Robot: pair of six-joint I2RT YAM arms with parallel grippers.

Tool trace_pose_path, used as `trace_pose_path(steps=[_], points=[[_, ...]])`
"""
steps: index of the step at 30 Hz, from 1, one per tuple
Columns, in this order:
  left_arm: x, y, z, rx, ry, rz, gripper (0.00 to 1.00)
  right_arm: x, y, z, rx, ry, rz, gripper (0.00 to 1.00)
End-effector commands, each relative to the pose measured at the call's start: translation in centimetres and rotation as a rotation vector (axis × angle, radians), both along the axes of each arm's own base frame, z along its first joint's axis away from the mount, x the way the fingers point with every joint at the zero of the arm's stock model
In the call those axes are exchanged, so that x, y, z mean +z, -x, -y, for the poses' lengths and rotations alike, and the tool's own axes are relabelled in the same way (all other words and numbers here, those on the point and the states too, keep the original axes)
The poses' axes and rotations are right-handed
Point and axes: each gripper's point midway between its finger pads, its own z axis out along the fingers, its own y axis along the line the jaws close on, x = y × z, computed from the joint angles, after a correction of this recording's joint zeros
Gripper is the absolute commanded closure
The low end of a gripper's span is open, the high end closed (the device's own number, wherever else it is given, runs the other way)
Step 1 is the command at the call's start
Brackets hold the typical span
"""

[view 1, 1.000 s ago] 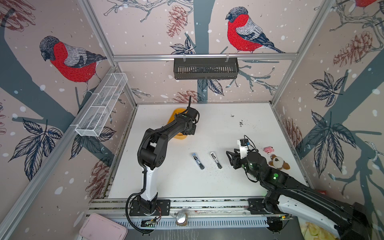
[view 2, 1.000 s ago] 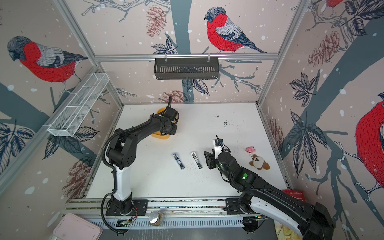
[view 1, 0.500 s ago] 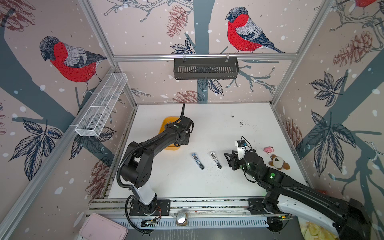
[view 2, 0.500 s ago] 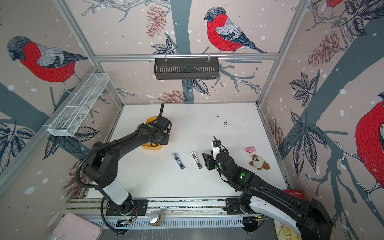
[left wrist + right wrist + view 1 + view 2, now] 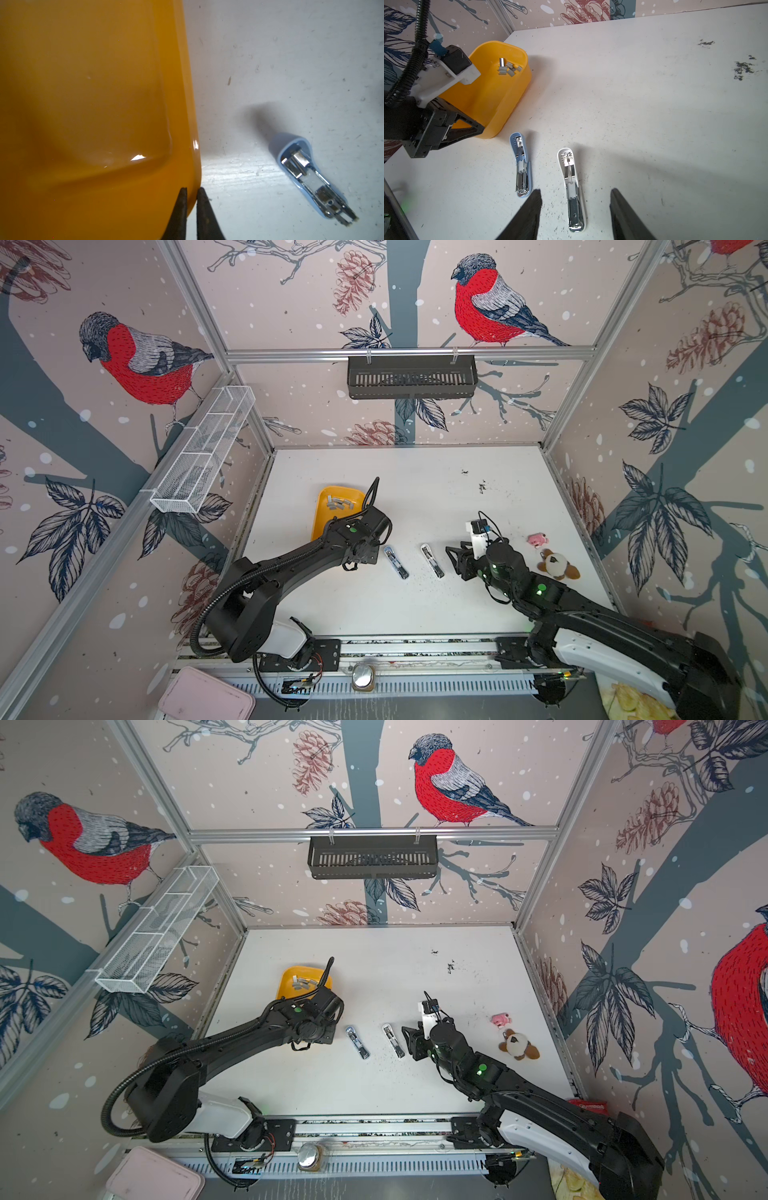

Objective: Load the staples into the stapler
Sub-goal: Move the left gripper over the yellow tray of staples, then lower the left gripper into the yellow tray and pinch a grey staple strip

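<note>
Left wrist view shows the left fingers point(image 5: 180, 209) closed almost together on the rim of the yellow tray point(image 5: 83, 83) at a rounded corner, 1 tip inside the wall and 1 outside it. Beside that corner, apart from the tray, the blue stapler point(image 5: 311, 180) lies flat on the white tabletop point(image 5: 291, 52), opened out with its metal channel facing up.

Both top views show the staples point(image 5: 338, 503) point(image 5: 302, 983) as a small loose pile of grey strips at the far end of the tray point(image 5: 321, 522) point(image 5: 284, 988), well away from the gripped corner. None of them is in either stapler.

Seen from the right wrist, the pile point(image 5: 508, 67) lies on the tray floor close to the far wall. The blue stapler point(image 5: 522, 166) and the white stapler point(image 5: 573, 191) lie side by side, near each other but not touching, both opened flat. The right fingers point(image 5: 529, 212) stand wide apart and hold nothing; the white stapler's near end shows between them.

In a top view a pink toy point(image 5: 537, 539) and a brown plush toy point(image 5: 557, 565) lie to the right of the right arm.
</note>
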Motion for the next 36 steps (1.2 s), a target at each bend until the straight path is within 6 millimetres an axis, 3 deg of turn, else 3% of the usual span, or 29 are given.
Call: trace_pose_path(steps=[1, 6, 13, 17, 18, 21, 30, 36], points=[[-0.5, 2.1, -1.2, 0.057, -0.01, -0.057, 0.88, 0.9, -0.3, -0.4, -0.002, -0.038, 0.014, 0.46], [0.4, 2.6, -0.9, 0.062, 0.039, -0.048, 0.88, 0.9, -0.3, -0.8, 0.008, -0.04, 0.01, 0.46], [1.9, 2.4, -1.2, 0.084, 0.043, -0.027, 0.8, 0.7, -0.4, -1.1, 0.016, -0.034, -0.002, 0.46], [2.7, 1.7, -2.3, 0.142, 0.013, 0.003, 0.58, 0.7, -0.3, -1.0, 0.017, -0.035, 0.002, 0.46], [3.0, 1.2, -2.5, 0.162, 0.016, 0.017, 0.5, 0.7, -0.3, -1.0, 0.016, -0.035, 0.004, 0.46], [3.4, -0.5, -3.5, 0.234, 0.039, 0.033, 0.43, 0.7, -0.3, -1.0, 0.02, -0.032, 0.004, 0.46], [3.6, -7.1, -4.4, 0.307, 0.066, 0.08, 0.43, 0.8, -0.2, -0.5, 0.01, -0.029, 0.013, 0.46], [1.8, -9.2, -4.3, 0.311, 0.072, 0.05, 0.46, 0.7, -0.3, 0.1, -0.005, -0.025, 0.02, 0.46]])
